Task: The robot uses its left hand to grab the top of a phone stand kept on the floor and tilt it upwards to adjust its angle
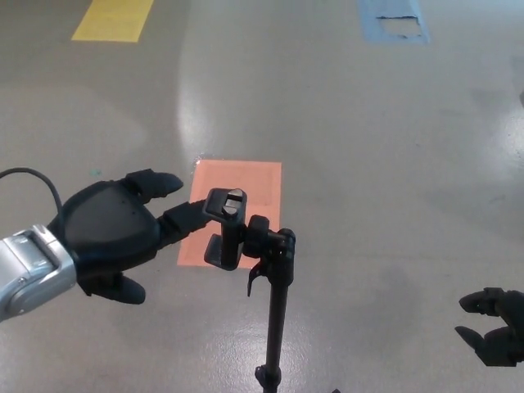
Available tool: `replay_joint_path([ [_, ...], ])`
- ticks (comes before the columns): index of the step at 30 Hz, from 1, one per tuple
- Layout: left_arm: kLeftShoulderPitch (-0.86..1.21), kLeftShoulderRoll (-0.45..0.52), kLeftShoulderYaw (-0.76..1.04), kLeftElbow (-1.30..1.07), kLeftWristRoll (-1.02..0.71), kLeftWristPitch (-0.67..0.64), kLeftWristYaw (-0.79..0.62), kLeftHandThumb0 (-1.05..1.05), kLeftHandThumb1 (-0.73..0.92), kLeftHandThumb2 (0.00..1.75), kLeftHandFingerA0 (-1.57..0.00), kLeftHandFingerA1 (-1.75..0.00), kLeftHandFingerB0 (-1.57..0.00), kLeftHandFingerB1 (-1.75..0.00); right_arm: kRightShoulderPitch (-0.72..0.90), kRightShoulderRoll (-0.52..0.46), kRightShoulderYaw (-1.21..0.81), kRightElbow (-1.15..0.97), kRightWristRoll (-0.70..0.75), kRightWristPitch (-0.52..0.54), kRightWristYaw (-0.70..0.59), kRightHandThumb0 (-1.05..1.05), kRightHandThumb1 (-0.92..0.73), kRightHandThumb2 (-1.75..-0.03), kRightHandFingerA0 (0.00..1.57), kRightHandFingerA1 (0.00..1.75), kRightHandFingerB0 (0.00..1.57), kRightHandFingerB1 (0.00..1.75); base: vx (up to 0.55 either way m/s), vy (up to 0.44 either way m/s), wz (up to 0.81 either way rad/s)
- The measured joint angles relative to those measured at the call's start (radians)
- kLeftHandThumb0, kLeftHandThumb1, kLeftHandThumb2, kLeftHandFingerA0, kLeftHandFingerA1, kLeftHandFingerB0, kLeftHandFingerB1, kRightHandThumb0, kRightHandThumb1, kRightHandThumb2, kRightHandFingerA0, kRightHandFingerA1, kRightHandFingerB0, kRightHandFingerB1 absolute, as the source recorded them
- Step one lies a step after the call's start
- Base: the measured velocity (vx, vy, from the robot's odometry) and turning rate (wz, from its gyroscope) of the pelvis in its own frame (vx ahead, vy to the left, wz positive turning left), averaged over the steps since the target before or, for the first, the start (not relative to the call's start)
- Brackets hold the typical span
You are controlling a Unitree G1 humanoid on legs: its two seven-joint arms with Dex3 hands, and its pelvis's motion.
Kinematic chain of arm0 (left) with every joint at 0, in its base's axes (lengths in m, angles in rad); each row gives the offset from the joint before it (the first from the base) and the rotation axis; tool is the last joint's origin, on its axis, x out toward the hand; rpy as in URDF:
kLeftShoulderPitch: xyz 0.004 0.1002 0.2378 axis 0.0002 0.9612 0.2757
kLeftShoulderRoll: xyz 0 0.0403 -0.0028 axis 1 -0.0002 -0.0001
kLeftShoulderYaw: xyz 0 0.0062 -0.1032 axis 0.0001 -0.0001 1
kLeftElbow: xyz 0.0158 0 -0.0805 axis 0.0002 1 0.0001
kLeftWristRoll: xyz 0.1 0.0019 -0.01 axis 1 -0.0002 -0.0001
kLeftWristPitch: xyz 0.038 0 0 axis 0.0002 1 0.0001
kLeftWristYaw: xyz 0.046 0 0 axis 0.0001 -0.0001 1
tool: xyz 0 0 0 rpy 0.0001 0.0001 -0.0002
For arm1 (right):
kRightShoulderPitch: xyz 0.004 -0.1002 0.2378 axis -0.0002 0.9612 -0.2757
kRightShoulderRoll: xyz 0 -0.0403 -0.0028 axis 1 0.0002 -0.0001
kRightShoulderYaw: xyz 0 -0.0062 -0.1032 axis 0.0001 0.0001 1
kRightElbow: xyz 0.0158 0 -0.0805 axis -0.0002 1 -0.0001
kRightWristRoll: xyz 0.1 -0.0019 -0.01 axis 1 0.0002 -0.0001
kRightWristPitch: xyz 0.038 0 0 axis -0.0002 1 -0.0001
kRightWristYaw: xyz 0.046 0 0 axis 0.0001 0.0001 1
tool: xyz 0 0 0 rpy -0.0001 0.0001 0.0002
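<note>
The black phone stand (276,315) rises from the floor on a thin pole, and its clamp head (227,230) stands nearly upright at the top. To the clamp's left is my left hand (110,237), open with its fingers spread. One fingertip (195,212) reaches the clamp's upper left edge, and I cannot tell if it touches. Another finger (155,182) points away above it. My right hand (494,324) hangs low at the picture's right edge, far from the stand, with its fingers apart and holding nothing.
An orange square (246,192) is marked on the grey floor behind the clamp. Yellow tape (113,20) lies at the far left and a blue patch (395,20) at the far right. A black cable (31,177) loops above my left forearm.
</note>
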Motion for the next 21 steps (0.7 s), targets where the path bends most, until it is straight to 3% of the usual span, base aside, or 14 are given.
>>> replay_joint_path([
  [5,-0.019,-0.003,0.003,0.08,-0.007,0.01,-0.006,-0.84,0.52,0.89,-0.08,-0.15,0.0,-0.06,-0.012,0.0,0.0,0.001,0.0,0.001,0.0,-0.56,-0.79,-0.64,0.27,0.36,0.25,0.32,0.0,0.0,0.0],
  [6,-0.028,-0.012,0.015,0.137,-0.026,0.014,-0.021,-0.8,0.48,0.89,-0.08,-0.24,0.0,-0.11,-0.015,0.001,0.0,0.001,0.0,0.001,0.001,-0.56,-0.79,-0.64,0.28,0.37,0.25,0.32,0.0,0.0,0.0],
  [9,-0.037,-0.03,0.036,0.212,-0.061,0.017,-0.042,-0.81,0.49,0.89,-0.08,-0.26,0.0,-0.11,-0.016,0.001,-0.001,0.001,0.0,0.001,0.001,-0.56,-0.79,-0.64,0.28,0.37,0.25,0.32,0.0,0.0,0.0],
  [11,-0.042,-0.04,0.047,0.258,-0.08,0.017,-0.05,-0.9,0.73,1.12,-0.04,-0.22,0.0,-0.12,-0.017,0.001,-0.001,0.001,0.0,0.001,0.002,-0.55,-0.79,-0.64,0.27,0.37,0.25,0.33,0.0,0.0,0.0],
  [16,-0.061,-0.065,0.087,0.449,-0.143,0.016,-0.06,-0.87,0.76,1.15,-0.04,-0.2,0.0,-0.14,-0.017,0.003,-0.002,0.002,0.0,0.001,0.003,-0.55,-0.79,-0.64,0.27,0.37,0.25,0.33,0.0,0.0,0.0],
  [18,-0.062,-0.07,0.093,0.487,-0.151,0.015,-0.059,-0.85,0.72,1.12,-0.04,-0.2,0.0,-0.16,-0.017,0.003,-0.002,0.002,0.0,0.0,0.004,-0.56,-0.79,-0.64,0.27,0.37,0.25,0.32,0.0,0.0,0.0],
  [19,-0.063,-0.075,0.101,0.524,-0.16,0.016,-0.056,-0.86,0.82,0.65,-0.08,-0.24,0.0,-0.15,-0.017,0.003,-0.002,0.002,0.0,0.0,0.004,-0.56,-0.79,-0.64,0.27,0.37,0.26,0.32,0.0,0.0,0.0],
  [20,-0.064,-0.079,0.11,0.561,-0.172,0.016,-0.052,-0.86,0.82,0.65,-0.08,-0.24,0.0,-0.15,-0.017,0.003,-0.002,0.003,0.0,0.0,0.004,-0.56,-0.79,-0.64,0.27,0.37,0.26,0.32,0.0,0.0,0.0],
  [21,-0.064,-0.087,0.123,0.599,-0.184,0.018,-0.047,-0.83,0.59,1.0,-0.08,-0.24,0.0,-0.17,-0.017,0.003,-0.002,0.003,0.0,0.0,0.004,-0.56,-0.78,-0.63,0.27,0.37,0.26,0.32,0.0,0.0,0.0],
])
